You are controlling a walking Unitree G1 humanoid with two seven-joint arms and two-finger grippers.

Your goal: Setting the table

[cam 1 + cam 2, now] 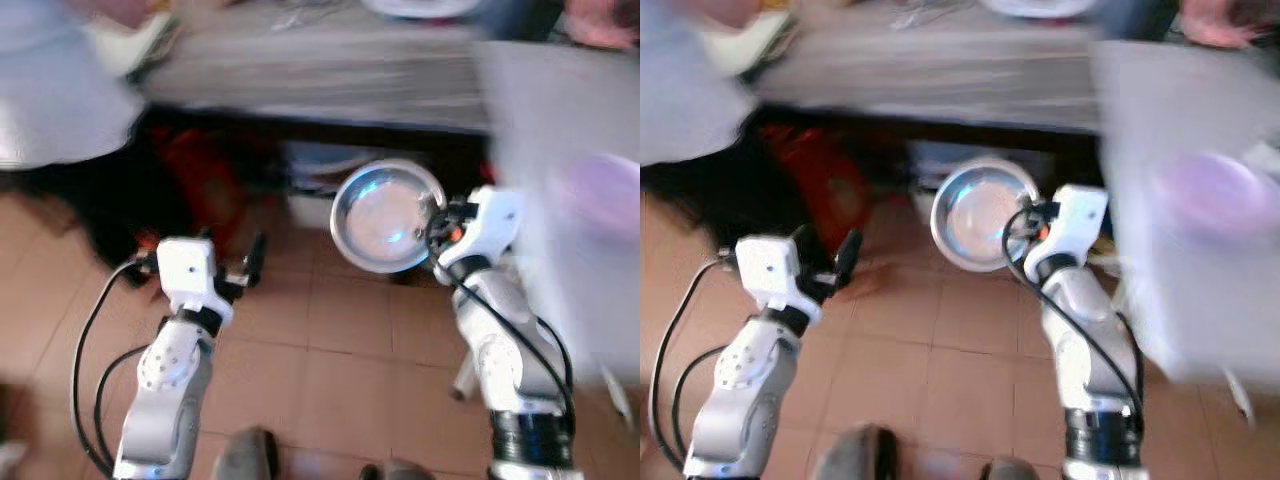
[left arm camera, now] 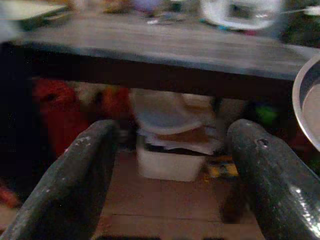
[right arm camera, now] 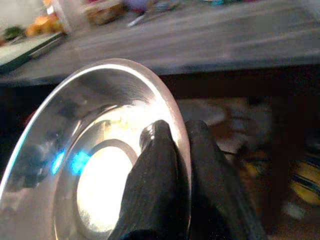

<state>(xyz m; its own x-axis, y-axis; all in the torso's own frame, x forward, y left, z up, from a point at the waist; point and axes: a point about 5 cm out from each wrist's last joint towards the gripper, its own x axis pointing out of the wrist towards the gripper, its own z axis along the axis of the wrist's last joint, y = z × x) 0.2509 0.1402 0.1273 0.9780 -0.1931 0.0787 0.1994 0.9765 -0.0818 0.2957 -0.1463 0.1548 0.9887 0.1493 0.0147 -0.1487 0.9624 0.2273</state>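
Left eye view, blurred: my right gripper [image 1: 437, 222] clamps the rim of a round shiny steel plate [image 1: 385, 216], tilted in front of the grey wooden table [image 1: 320, 80], above the tan tiled floor [image 1: 330, 350]. My left gripper [image 1: 252, 258] holds nothing.

Left wrist view: both black fingers [image 2: 80, 185] spread wide apart, a white box [image 2: 165, 162] under the table.

Right wrist view: fingers [image 3: 155, 185] pinch the plate's edge.

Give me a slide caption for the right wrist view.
Right hand pinching the rim of a steel plate before the table.
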